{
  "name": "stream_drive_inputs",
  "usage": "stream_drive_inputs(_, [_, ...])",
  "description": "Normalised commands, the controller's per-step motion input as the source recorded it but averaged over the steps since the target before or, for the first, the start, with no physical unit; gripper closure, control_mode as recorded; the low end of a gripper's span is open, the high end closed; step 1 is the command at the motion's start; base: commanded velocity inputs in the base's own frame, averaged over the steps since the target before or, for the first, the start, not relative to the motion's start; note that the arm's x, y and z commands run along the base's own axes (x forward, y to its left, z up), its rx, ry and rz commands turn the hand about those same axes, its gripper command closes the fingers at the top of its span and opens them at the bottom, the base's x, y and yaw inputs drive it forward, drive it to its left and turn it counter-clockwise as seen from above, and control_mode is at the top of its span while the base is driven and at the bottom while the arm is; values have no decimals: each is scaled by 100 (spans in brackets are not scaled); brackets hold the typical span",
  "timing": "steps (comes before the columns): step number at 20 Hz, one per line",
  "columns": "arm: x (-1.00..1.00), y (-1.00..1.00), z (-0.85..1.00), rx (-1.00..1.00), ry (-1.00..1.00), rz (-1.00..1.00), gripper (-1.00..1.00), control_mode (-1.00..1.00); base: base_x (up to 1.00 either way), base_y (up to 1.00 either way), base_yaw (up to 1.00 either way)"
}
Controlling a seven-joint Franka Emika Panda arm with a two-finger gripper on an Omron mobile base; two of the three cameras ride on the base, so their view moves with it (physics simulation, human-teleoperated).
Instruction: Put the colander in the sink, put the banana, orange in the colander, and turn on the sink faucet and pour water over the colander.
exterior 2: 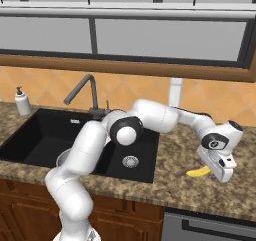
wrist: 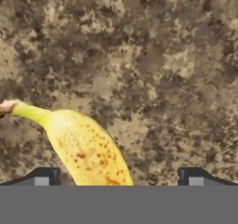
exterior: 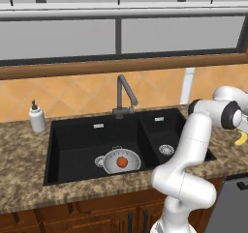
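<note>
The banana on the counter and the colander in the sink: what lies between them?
In the left base view, between the banana and the colander lie the smaller basin, a strip of counter, and the robot's arm.

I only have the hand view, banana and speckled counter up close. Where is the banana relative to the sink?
Observer: The banana lies on the counter to the right of the sink, beside the smaller basin.
Operator: Is the colander already in?
Observer: Yes, the colander sits in the larger basin.
Operator: And the orange?
Observer: The orange is inside the colander.
Operator: Is water running?
Observer: None shows at the sink faucet.
</note>
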Motion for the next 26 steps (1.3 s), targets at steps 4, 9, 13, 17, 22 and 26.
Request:
stream_drive_inputs(4, [0,9,-28,-2,0,0,-100,-100,0,0,0])
stream_drive_inputs(9, [0,14,-27,-14,0,0,100,-100,0,0,0])
stream_drive_inputs(13, [0,30,-19,-25,0,4,100,-100,0,0,0])
stream_drive_inputs(17, [-17,28,5,-5,0,12,100,-100,0,0,0])
stream_drive_inputs(22, [-53,26,30,0,1,12,100,-100,0,0,0])
stream_drive_inputs(26, [-56,30,53,0,0,13,100,-100,0,0,0])
